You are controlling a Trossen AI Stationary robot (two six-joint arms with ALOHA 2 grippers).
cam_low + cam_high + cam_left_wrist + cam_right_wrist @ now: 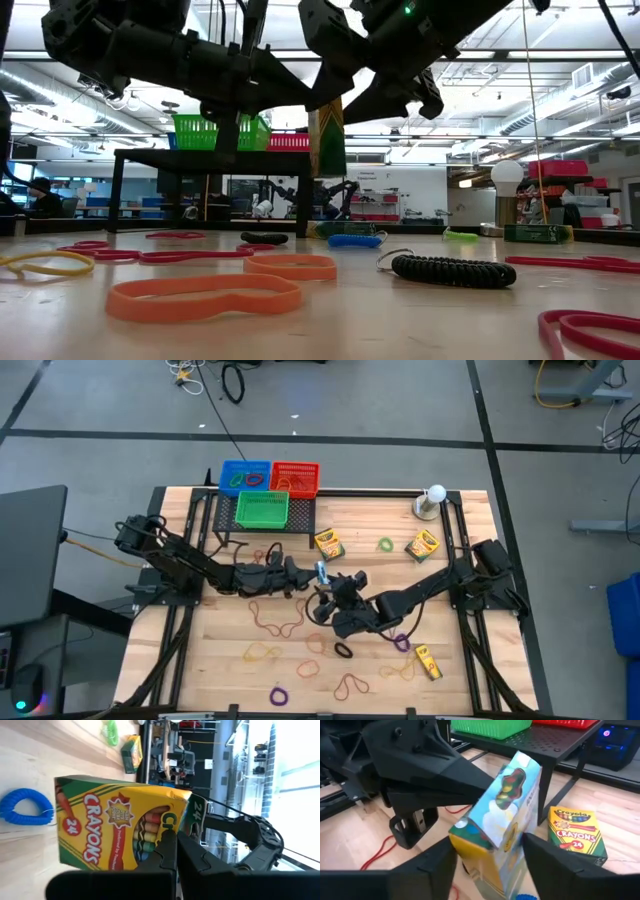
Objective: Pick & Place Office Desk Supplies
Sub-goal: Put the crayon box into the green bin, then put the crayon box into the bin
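Table [200, 660]: light wooden top, scattered with rubber-band loops and crayon boxes.
Shelf [300, 520]: low black rack at the far edge, carrying a green basket [262, 510], a blue basket [243, 475] and a red basket [295, 477].
Left arm: reaches in from the left toward the table's centre.
Right arm: reaches in from the right and meets the left arm there.
Left gripper [175, 851]: fingers shut on nothing, tips at the face of the held crayon box [120, 822], lifted above the table.
Right gripper [487, 851]: fingers closed on both sides of that same box, holding it up in the right wrist view.
Other crayon boxes: one [329, 543] near the shelf, one [422, 545] by the white ball, one [428, 661] near the front right.
White ball [436, 493]: on a round base at the far right corner.
Blue coil [26, 807]: on the wood beside the held box.
Rubber bands: orange loop [205, 296] and black coil [452, 270] nearest the low camera; brown loops [275, 622] at centre, purple one [279, 694] near the front edge.
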